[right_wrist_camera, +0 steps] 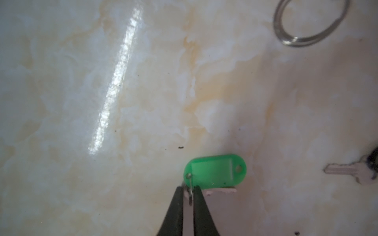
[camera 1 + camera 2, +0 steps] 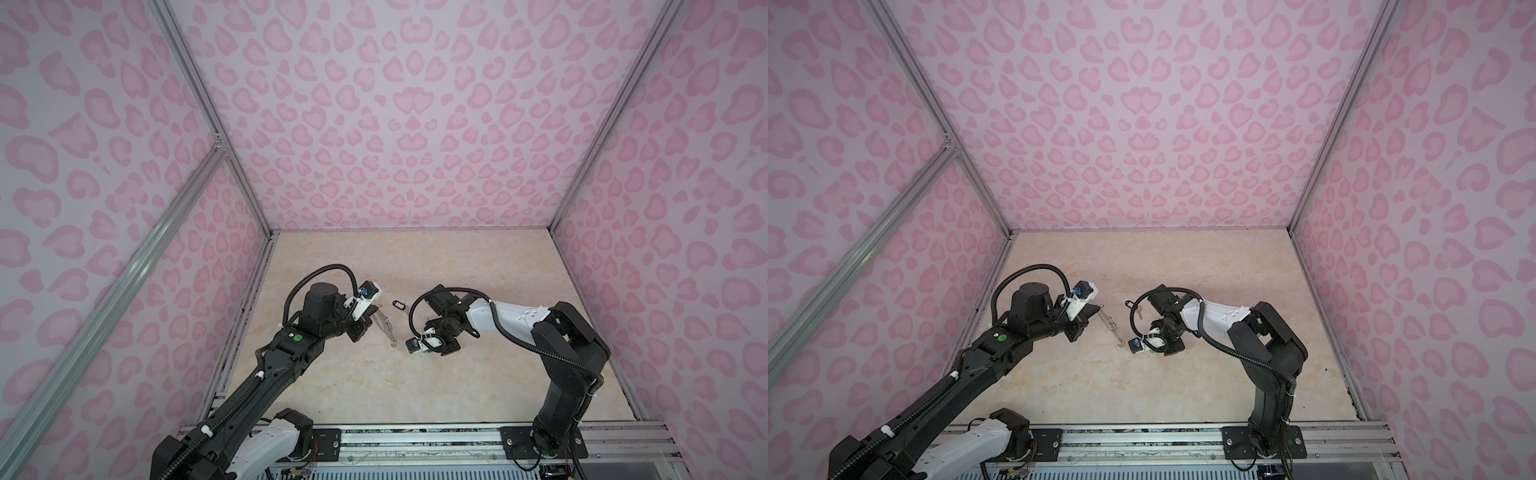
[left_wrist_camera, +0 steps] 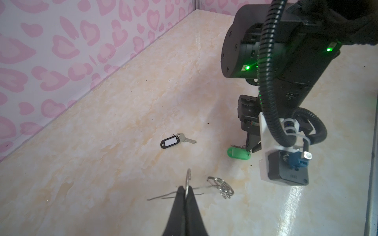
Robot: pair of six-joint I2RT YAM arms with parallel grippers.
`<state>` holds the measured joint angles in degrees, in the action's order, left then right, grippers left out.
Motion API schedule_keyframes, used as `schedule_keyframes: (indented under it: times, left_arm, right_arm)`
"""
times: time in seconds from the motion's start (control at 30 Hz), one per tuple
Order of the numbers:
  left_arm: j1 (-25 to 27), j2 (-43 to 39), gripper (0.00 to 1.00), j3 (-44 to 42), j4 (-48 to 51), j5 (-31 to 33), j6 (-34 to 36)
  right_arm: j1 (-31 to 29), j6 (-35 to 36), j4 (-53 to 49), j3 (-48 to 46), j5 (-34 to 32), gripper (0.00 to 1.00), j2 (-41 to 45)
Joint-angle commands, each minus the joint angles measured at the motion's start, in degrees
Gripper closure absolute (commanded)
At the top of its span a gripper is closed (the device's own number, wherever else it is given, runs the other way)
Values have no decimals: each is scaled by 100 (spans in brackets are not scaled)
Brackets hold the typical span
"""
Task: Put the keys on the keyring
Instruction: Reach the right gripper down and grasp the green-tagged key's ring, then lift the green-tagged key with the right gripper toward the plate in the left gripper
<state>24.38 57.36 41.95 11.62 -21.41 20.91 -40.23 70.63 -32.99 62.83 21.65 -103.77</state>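
left gripper (image 3: 186, 189): clenched on an edge ring of the keyring (image 3: 221, 187).
right gripper (image 1: 189, 189): part open around the green-tagged key's small ring, not yet closed on it.
black-tagged key (image 3: 169, 141): seen flat on the table (image 3: 122, 102), ungripped.

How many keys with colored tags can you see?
2. The black-tagged key lies by itself on the table. The green-tagged key is on the table too, its little ring between the right gripper's still open fingers. I see no more, though the arms could hide one.
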Motion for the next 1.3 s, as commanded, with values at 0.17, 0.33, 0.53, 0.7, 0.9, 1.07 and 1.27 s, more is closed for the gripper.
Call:
schedule_keyframes:
  times: [0.17, 0.33, 0.53, 0.7, 0.9, 1.07, 1.27]
  left_arm:
    - [-3, -6, 97, 5, -276, -125, 41]
    - [1, -15, 97, 5, -274, -151, 36]
    - [-4, 7, 97, 23, -267, -216, 31]
    - [-4, -6, 97, 28, -268, -265, 56]
    - [-4, -77, 97, -21, -304, -638, 247]
    - [5, -254, 97, -101, -387, -1079, 619]
    - [14, -309, 97, -29, -270, -1218, 832]
  right_arm:
    - [-8, -43, -99, -33, -50, 89, -30]
    - [-3, -108, -66, -52, -125, 90, -38]
    - [-2, -214, -59, -43, -120, 94, -66]
    - [0, -361, 65, -86, 35, 96, 103]
    - [0, -902, -194, 101, 238, 98, 358]
    - [15, -1784, -418, 265, 367, 100, 619]
    - [68, -2636, 140, -100, 762, 100, 1257]
